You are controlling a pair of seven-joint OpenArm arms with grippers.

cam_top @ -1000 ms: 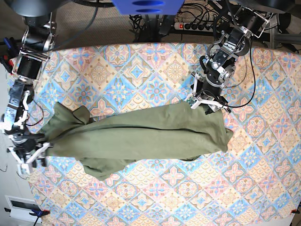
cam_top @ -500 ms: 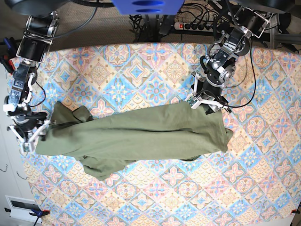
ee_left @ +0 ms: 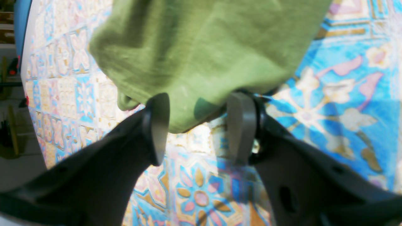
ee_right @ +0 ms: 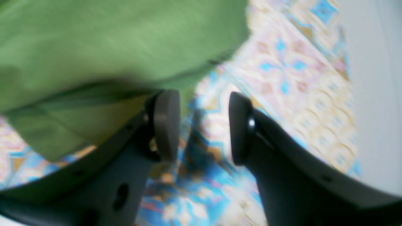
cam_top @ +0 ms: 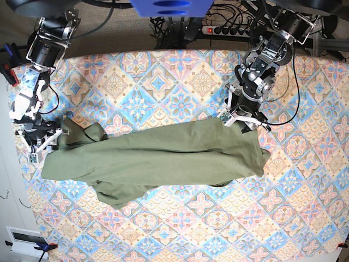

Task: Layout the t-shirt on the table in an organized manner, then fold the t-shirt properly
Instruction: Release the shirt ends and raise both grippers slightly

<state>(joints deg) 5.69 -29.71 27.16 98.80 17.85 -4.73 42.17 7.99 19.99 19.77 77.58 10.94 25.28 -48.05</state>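
Note:
The olive-green t-shirt (cam_top: 163, 155) lies stretched left to right across the patterned table (cam_top: 163, 76), bunched and wrinkled, with a lobe hanging toward the front left. My left gripper (cam_top: 241, 121) stands at the shirt's upper right corner. In the left wrist view it (ee_left: 198, 125) is open, and the shirt's edge (ee_left: 204, 47) reaches down between the fingers without being clamped. My right gripper (cam_top: 42, 143) is at the shirt's left end. In the right wrist view it (ee_right: 202, 125) is open and empty, with the shirt (ee_right: 94, 40) just left of and above it.
The table's left edge (cam_top: 22, 164) runs close beside my right gripper, and it also shows in the right wrist view (ee_right: 348, 94). A power strip and cables (cam_top: 223, 28) lie beyond the table's left edge. A blue mount (cam_top: 172, 6) is at the top centre.
My right gripper has moved along the left edge toward the back and off the shirt's left corner, which now lies spread on the table. The left arm has barely moved.

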